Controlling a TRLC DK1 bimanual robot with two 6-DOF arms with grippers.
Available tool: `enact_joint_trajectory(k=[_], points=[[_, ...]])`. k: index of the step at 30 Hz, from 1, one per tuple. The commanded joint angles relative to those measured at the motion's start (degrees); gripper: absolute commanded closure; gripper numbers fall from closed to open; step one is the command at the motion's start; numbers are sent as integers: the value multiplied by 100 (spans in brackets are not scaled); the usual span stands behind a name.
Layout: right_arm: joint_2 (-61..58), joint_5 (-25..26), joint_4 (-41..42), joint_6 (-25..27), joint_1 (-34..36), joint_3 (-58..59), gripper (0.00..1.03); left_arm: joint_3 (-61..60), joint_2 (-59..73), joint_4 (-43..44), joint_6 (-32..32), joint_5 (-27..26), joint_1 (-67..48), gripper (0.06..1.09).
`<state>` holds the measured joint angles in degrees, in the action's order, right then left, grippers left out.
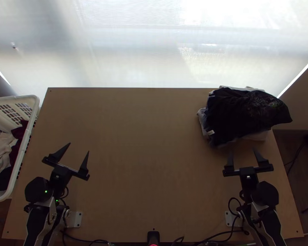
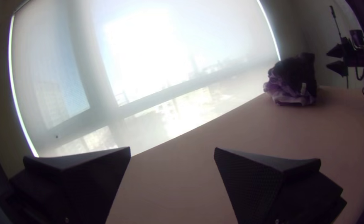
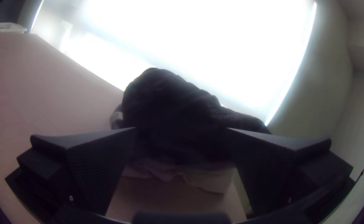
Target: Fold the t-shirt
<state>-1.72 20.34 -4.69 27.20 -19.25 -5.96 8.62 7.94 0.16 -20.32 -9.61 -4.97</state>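
Dark cloth (image 1: 244,110) lies bunched on a stack of lighter garments at the table's far right corner; whether it is a t-shirt I cannot tell. My left gripper (image 1: 79,153) is open over the table's left side, with nothing between its fingers. My right gripper (image 1: 243,158) is open just on the near side of the pile. In the left wrist view the left gripper (image 2: 172,151) stands open, the dark pile (image 2: 294,79) far beyond it. In the right wrist view the right gripper (image 3: 182,130) is open, with the dark cloth (image 3: 169,108) beyond its fingers.
The light wooden table (image 1: 150,156) is bare between the arms. A white laundry basket (image 1: 24,139) holding maroon, cream and dark cloth stands at the left edge. Cables (image 1: 211,238) run along the near edge. A bright window blind (image 1: 133,45) is behind the far edge.
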Motion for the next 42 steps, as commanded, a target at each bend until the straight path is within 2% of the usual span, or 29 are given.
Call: enact_joint_trajectory(k=[1, 5, 7, 9, 13, 17, 19, 24, 27, 30, 32, 34, 37, 39, 42], points=[[-373, 49, 284, 497, 307, -415, 5, 1186, 1289, 397, 529, 609, 453, 11], [-1147, 58, 188, 251, 325, -1250, 5, 2240, 1939, -131, 704, 899, 1086, 11], [-1639, 243, 188, 224, 395, -1786, 5, 2680, 2000, -438, 696, 961, 1464, 11], [-2158, 612, 12, 48, 457, -2393, 5, 3075, 2080, -904, 520, 1092, 1684, 11], [-2746, 858, -762, -57, 492, -3491, 5, 3093, 1772, -930, -78, 1479, 2721, 11], [-3089, 902, -1351, -206, 501, -4388, 5, 3058, 1983, -298, -7, 1382, 4778, 11], [-3335, 919, -1588, -277, 439, -4783, 5, 3190, 2334, -192, 195, 1400, 5322, 11], [-4074, 963, -2080, -417, 334, -5812, 5, 2926, 2985, 318, -359, 1804, 5533, 16], [-4469, 963, -2511, -611, -18, -6339, 5, 2689, 3363, 722, -781, 1796, 5569, 15], [-4873, 1095, -3170, -936, -545, -6954, 5, 2662, 3785, 775, -1141, 1655, 5586, 13], [-5119, 1271, -3451, -953, -818, -7218, 5, 2609, 4145, 1425, -1387, 1585, 5577, 11], [-5330, 1280, -3521, -962, -765, -7455, 5, 2961, 4725, 1548, -1150, 1593, 5595, 11], [-5682, 1306, -3724, -980, -624, -7983, 5, 4139, 5999, 968, -104, 1312, 6087, 11], [-5910, 1324, -3873, -971, -616, -8317, 5, 5044, 6975, 643, 370, 1233, 6298, 11], [-6218, 1332, -4040, -953, -668, -8694, 5, 6679, 8416, -350, 959, 1128, 6483, 11]])
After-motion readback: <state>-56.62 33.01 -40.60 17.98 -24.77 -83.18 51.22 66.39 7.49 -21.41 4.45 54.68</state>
